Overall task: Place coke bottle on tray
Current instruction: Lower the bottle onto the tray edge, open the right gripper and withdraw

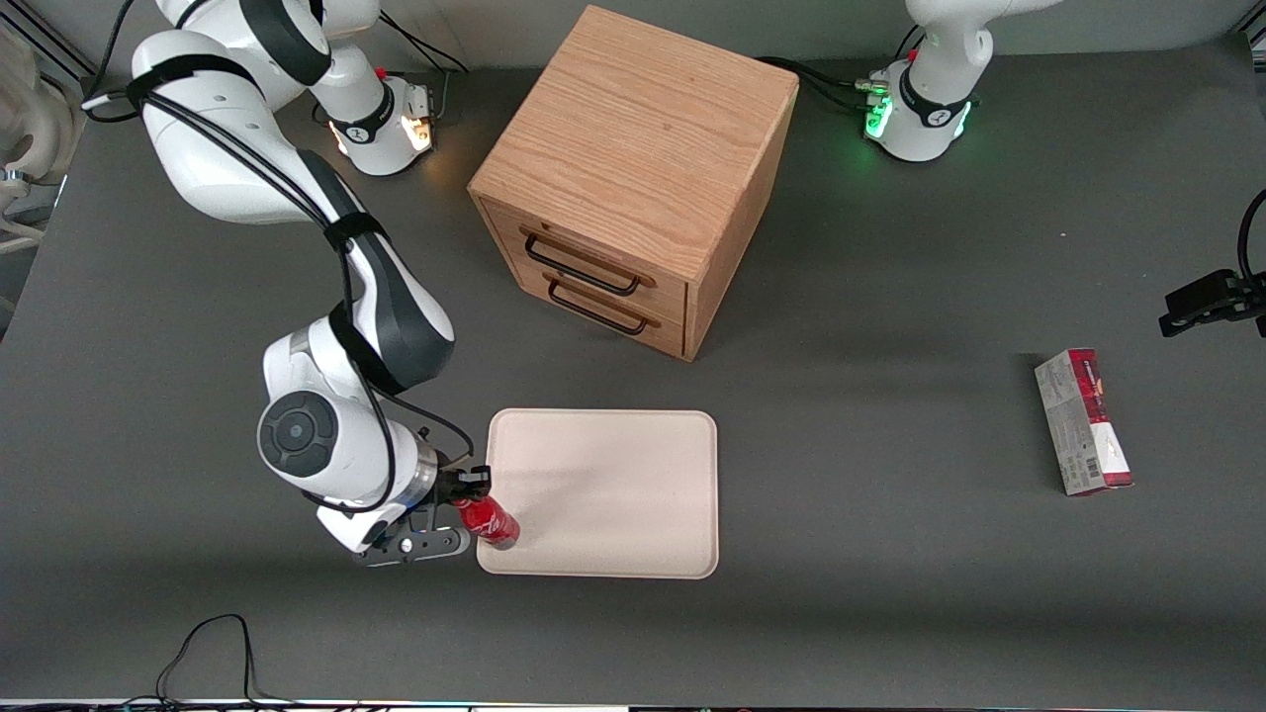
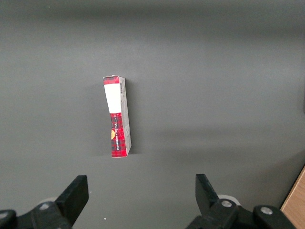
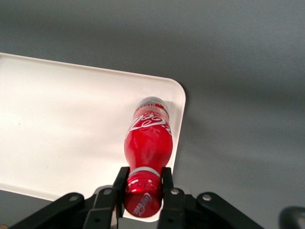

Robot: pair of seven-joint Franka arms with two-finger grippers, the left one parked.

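The coke bottle (image 1: 489, 522) is a small red bottle with a red cap and white script logo. My right gripper (image 1: 462, 501) is shut on its cap end and holds it tilted over the tray's corner nearest the front camera at the working arm's end. The tray (image 1: 633, 485) is pale cream, flat, with rounded corners. In the right wrist view the black fingers (image 3: 121, 181) clamp the red cap of the bottle (image 3: 147, 143), whose base points down over the tray's corner (image 3: 71, 124). I cannot tell whether the base touches the tray.
A wooden drawer cabinet (image 1: 633, 173) with two black handles stands farther from the front camera than the tray. A red-and-grey carton (image 1: 1083, 420) lies toward the parked arm's end of the table; it also shows in the left wrist view (image 2: 117, 117). A black cable (image 1: 208, 648) lies near the table's front edge.
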